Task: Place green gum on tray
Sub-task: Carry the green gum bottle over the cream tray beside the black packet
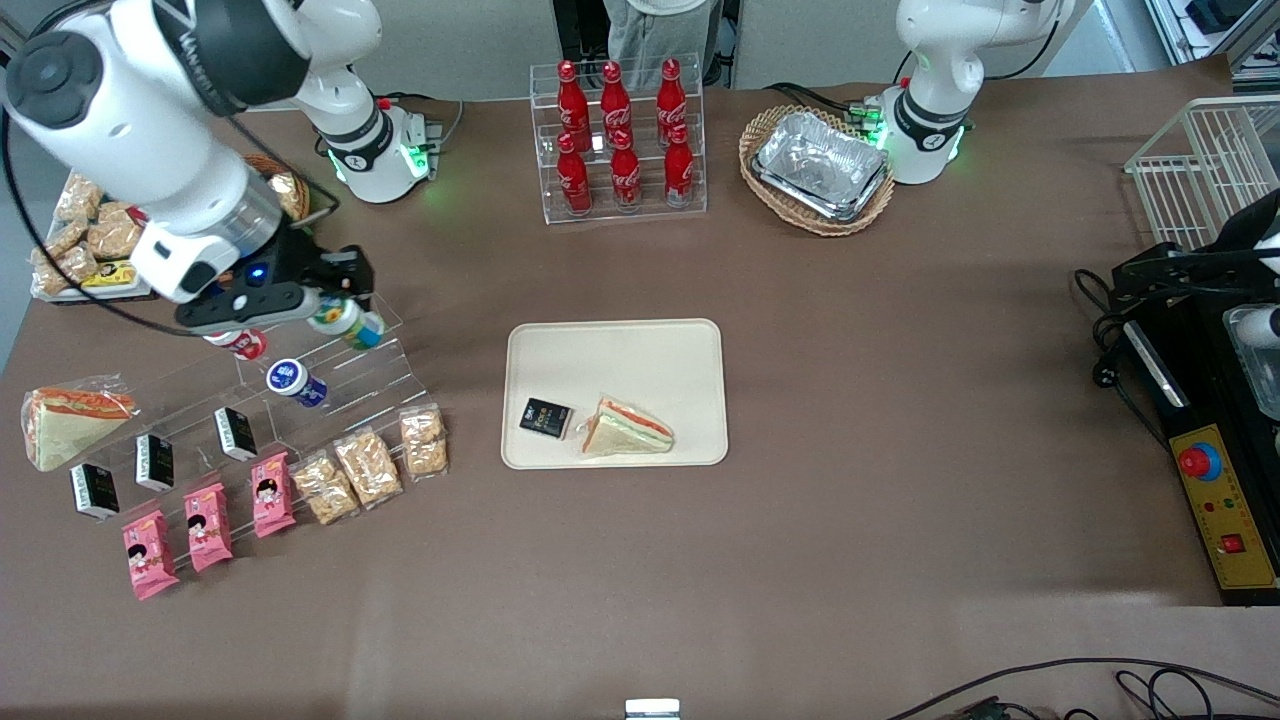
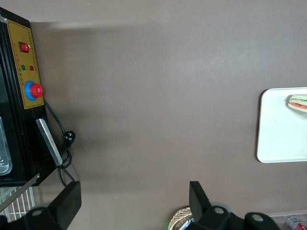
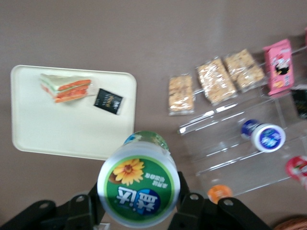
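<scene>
My right gripper is shut on the green gum, a small bottle with a teal-green label and a white lid, held above the clear stepped rack at the working arm's end of the table. In the right wrist view the gum's lid with a green mark and yellow flower sits between my gripper fingers. The cream-beige tray lies at the table's middle, holding a sandwich and a small black packet. The tray also shows in the right wrist view.
On the rack lie a blue-lidded bottle and a red-lidded one. Nearer the camera are black packets, pink packets and cracker bags. A cola bottle rack and a basket of foil trays stand farther back.
</scene>
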